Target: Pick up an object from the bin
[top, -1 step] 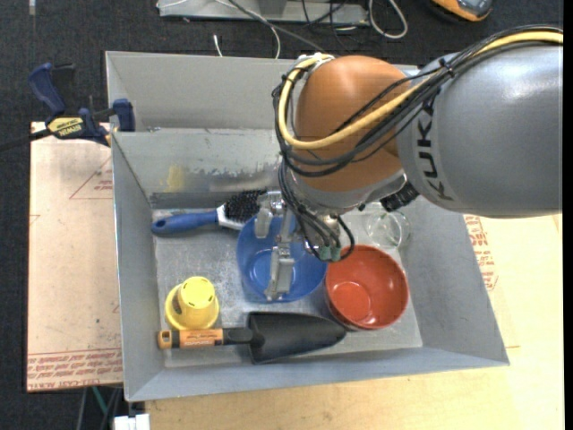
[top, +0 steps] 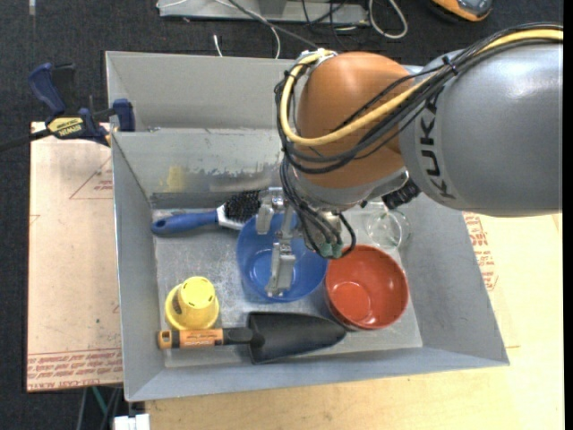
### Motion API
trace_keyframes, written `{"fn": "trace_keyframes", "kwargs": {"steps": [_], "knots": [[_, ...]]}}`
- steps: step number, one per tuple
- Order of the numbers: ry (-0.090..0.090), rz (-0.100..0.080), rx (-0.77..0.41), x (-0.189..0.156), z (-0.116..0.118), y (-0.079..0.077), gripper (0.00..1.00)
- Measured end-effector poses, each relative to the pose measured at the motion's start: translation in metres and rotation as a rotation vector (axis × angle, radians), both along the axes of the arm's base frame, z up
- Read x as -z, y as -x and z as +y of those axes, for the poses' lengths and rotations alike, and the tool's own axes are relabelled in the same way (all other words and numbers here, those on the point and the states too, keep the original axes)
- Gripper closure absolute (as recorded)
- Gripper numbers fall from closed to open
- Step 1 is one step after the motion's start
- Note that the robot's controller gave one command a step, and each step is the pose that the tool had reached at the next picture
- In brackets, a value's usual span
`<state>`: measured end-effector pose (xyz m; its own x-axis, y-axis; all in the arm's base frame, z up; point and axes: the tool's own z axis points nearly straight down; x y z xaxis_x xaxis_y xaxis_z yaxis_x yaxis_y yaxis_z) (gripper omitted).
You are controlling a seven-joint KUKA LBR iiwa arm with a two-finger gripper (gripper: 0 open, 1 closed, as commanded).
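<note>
Hand (top: 281,269) over a shallow, round blue dish (top: 252,251), centre of the bin (top: 134,240)

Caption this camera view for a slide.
Gripper over a blue dish, red bowl beside it; brush, yellow cup and black scoop around.

Right of the pincer (top: 281,271), the dark lower part of the wrist hides part of a clear glass (top: 389,231); the pincer itself covers the middle of the blue plate (top: 252,262).

The grey metal bin (top: 134,267) carried a blue-handled brush (top: 192,220) toward the back, a blue plate (top: 255,258) in the middle, a red bowl (top: 363,294) just beside it, a clear glass (top: 387,231) behind the bowl, a yellow cup (top: 191,303) front left, and a black scoop (top: 286,337) along the front wall.
</note>
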<state>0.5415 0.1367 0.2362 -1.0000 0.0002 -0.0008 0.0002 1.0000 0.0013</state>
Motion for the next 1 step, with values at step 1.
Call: {"fn": "trace_keyframes", "kwargs": {"steps": [1], "knots": [[0.000,-0.004,-0.441,0.1025,-0.0460,0.0317,0.00]]}}
